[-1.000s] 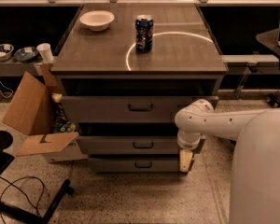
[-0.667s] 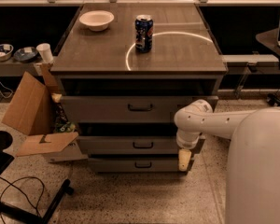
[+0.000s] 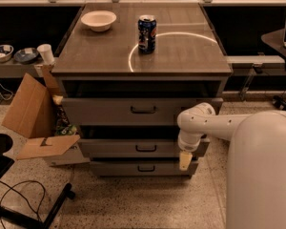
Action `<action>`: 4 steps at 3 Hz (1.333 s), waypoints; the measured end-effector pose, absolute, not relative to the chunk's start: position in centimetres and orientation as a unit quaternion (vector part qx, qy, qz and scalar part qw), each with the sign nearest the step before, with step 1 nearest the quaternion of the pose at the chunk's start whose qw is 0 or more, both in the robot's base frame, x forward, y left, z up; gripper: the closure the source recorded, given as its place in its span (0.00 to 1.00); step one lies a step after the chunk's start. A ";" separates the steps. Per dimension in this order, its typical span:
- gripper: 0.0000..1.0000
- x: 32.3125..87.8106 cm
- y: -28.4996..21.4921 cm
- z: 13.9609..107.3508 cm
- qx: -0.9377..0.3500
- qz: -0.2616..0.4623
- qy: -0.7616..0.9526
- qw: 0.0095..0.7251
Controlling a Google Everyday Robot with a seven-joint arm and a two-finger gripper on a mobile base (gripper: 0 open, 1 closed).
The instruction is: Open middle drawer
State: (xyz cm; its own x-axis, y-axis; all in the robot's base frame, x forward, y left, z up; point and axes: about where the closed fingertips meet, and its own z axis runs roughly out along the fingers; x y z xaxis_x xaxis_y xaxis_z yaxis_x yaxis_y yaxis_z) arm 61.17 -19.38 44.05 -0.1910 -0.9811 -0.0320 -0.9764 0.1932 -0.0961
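Note:
The middle drawer [image 3: 133, 148] is a wide grey drawer with a small dark centre handle [image 3: 146, 148]. It sits between a taller top drawer [image 3: 109, 111] and a narrower bottom drawer [image 3: 119, 168], and its front stands a little out from the cabinet. My gripper [image 3: 185, 160] hangs pointing down at the right end of the middle drawer's front, level with the gap above the bottom drawer. It is to the right of the handle and apart from it. My white arm [image 3: 200, 123] reaches in from the right.
A blue soda can [image 3: 147, 33] and a white bowl [image 3: 98, 20] stand on the cabinet top [image 3: 181, 56]. An open cardboard box [image 3: 33, 113] lies at the cabinet's left. A black chair base [image 3: 19, 209] and cables are at lower left. My white body [image 3: 262, 175] fills the lower right.
My gripper has shifted very slightly left and down along the drawer fronts. The drawers have not visibly moved.

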 end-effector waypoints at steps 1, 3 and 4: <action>0.41 60.8 -19.2 43.8 -0.636 -0.014 0.770 0.048; 0.87 59.1 -19.9 45.2 -0.628 -0.004 0.777 0.052; 1.00 59.1 -19.9 45.6 -0.628 -0.004 0.777 0.052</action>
